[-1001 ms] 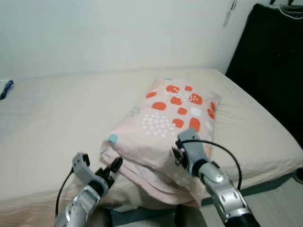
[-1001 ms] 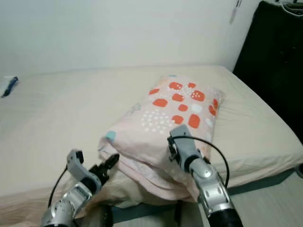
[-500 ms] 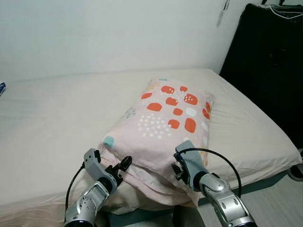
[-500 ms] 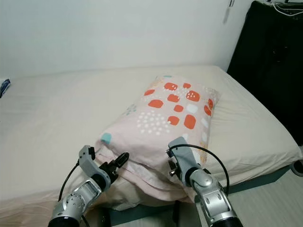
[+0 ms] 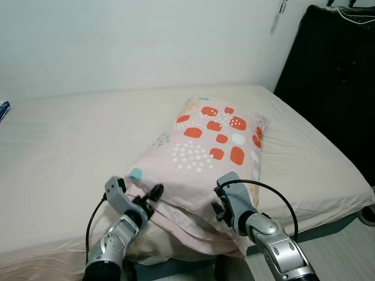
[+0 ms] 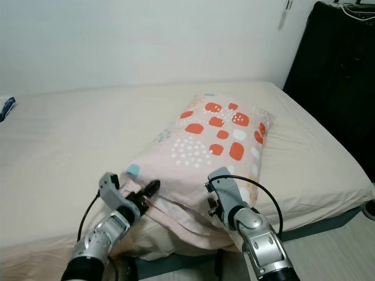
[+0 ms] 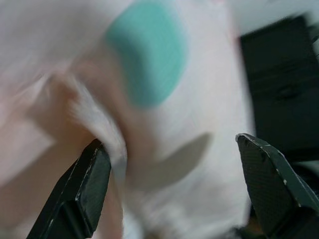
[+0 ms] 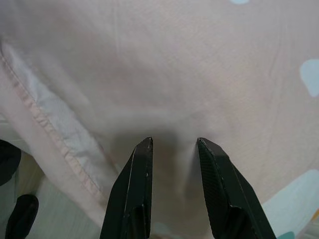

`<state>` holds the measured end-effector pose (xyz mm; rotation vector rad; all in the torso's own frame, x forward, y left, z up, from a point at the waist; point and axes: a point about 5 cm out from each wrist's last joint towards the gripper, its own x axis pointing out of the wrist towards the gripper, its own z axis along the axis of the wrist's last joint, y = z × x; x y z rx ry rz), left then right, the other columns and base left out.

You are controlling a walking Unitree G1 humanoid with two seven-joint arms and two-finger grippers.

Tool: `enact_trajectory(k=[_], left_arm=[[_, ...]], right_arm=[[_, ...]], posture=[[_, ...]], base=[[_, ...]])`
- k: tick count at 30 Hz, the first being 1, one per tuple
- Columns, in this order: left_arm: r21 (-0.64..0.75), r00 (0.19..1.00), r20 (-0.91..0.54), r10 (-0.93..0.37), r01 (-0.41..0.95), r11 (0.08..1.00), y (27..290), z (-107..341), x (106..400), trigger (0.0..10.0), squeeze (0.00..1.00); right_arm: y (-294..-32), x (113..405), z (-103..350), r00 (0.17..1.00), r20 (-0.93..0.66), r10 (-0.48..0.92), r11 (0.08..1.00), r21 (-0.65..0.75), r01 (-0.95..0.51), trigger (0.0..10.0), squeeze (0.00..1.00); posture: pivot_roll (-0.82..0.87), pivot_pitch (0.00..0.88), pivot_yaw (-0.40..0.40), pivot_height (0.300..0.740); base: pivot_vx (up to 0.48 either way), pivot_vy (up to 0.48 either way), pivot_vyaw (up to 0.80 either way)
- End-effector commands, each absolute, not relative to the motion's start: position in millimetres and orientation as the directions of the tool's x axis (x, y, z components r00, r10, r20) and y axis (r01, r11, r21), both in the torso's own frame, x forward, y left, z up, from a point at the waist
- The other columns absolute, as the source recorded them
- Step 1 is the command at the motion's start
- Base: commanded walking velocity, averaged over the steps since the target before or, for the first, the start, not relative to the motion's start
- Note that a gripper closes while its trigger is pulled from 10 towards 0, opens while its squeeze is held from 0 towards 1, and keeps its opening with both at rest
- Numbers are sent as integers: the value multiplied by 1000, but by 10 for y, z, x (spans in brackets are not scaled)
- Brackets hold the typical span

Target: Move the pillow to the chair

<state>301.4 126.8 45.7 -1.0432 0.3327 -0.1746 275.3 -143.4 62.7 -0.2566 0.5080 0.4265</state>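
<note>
A pink pillow with orange and pale blue patches lies on the bed, its near end over the front edge. My left gripper is at the pillow's near left corner. In the left wrist view it stands open, the corner with a teal patch between its fingers. My right gripper is just over the pillow's near side. Seen from the right wrist, its fingers are close together and just above the pink fabric.
The cream bed runs back to a white wall. A tall black piece of furniture stands at the bed's right side. A small blue thing lies at the far left edge. Grey floor lies at the lower right.
My left gripper has moved forward to the pillow's corner and now has it between its fingers. The right gripper stays close over the pillow. The camera has shifted a little.
</note>
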Motion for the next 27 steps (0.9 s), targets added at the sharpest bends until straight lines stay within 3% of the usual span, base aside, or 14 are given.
enact_trajectory(k=[1,10,11,12,17,27], left_arm=[[-921,941,-144,-306,-14,389,1059,453,2980,10000,1000],[-899,917,-124,-380,58,434,865,536,3063,10000,1000],[-878,901,-154,-405,62,474,800,516,3075,10000,176],[-843,892,-195,-409,60,534,756,483,3083,10000,0],[-736,872,-281,-400,72,673,680,386,3081,10000,0],[-678,878,-356,-319,-8,735,550,418,3195,10000,0]], right_arm=[[-1469,2769,637,795,-513,324,885,-133,-446,10000,0],[-1475,2787,686,800,-509,319,882,-150,-447,10000,0],[-1474,2795,695,804,-504,315,880,-163,-447,10000,0],[-1474,2801,702,807,-501,313,878,-171,-446,10000,0],[-1464,2827,745,821,-482,305,882,-181,-435,10000,0],[-1432,2880,841,850,-441,289,907,-159,-391,10000,0]], posture=[[10,23,-52,578],[0,36,-52,578],[0,39,-52,578],[-1,41,-51,578],[-10,44,-48,578],[-22,62,-43,578]], base=[[0,0,0],[0,0,0],[0,0,0],[0,0,0],[0,0,0],[0,0,0]])
